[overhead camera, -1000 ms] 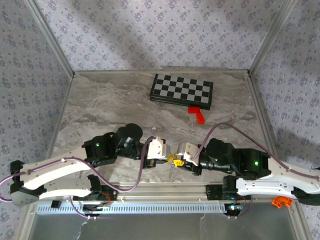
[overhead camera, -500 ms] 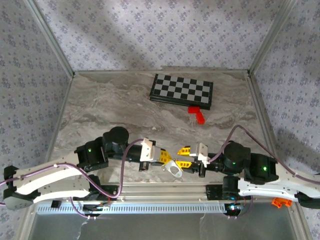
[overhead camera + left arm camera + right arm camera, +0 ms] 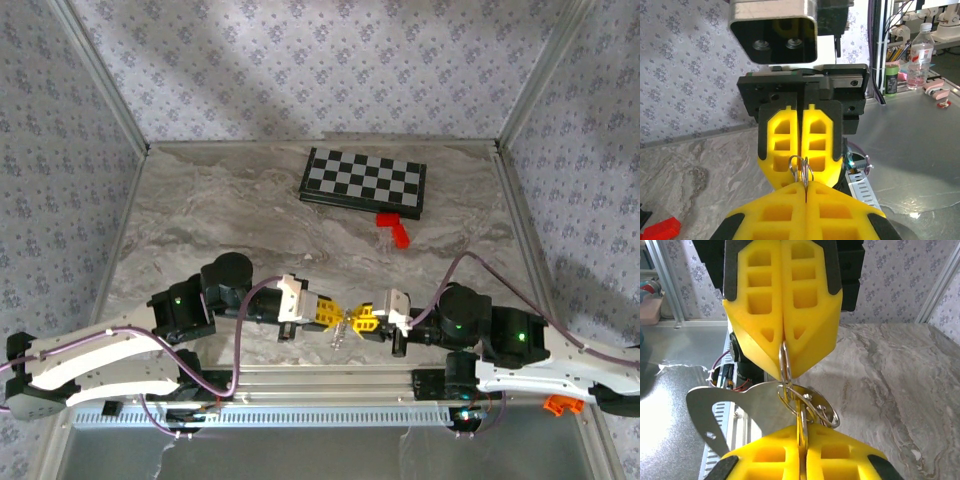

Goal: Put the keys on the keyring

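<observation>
the grey marble-patterned table (image 3: 200,220) carried a chessboard (image 3: 363,182) flat toward its far edge; a small red block (image 3: 394,229) lay just beside the board's near right corner.

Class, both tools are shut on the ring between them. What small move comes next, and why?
Probably a gentle twist of the right tool to spread the ring open: both that and the left tool clamp it, tip to tip.

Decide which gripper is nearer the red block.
Right. The red block lies almost straight beyond the right gripper; the left gripper, tip to tip with it, sits farther left.
</observation>
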`<action>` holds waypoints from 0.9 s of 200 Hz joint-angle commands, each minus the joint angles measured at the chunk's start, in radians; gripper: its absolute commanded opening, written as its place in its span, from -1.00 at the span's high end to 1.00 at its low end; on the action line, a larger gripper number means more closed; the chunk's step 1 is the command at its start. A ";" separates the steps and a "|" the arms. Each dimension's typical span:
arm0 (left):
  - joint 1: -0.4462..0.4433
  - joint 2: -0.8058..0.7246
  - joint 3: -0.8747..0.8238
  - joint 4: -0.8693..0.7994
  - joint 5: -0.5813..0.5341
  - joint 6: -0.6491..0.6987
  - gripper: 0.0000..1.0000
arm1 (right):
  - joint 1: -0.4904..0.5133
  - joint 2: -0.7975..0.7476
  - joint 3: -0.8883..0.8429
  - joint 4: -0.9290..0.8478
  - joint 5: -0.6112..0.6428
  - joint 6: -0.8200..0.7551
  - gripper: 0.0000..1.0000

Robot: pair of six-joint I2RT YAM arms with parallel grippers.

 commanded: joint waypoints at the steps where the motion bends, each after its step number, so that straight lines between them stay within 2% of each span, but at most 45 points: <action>1: -0.006 -0.012 0.018 0.077 0.041 -0.016 1.00 | 0.004 -0.005 -0.011 0.028 -0.011 0.001 0.97; 99: -0.006 -0.018 0.024 0.075 0.034 -0.010 1.00 | 0.001 0.045 0.008 -0.016 -0.007 0.005 1.00; 138: -0.007 -0.016 0.010 0.076 0.028 -0.009 1.00 | 0.004 -0.010 -0.004 0.016 -0.026 0.010 0.36; 152: -0.006 -0.016 0.007 0.076 0.027 -0.009 1.00 | 0.004 -0.036 -0.015 0.034 -0.034 0.013 0.27; 180: -0.006 -0.015 0.004 0.075 0.025 -0.007 1.00 | 0.004 -0.071 -0.032 0.069 -0.049 0.016 0.22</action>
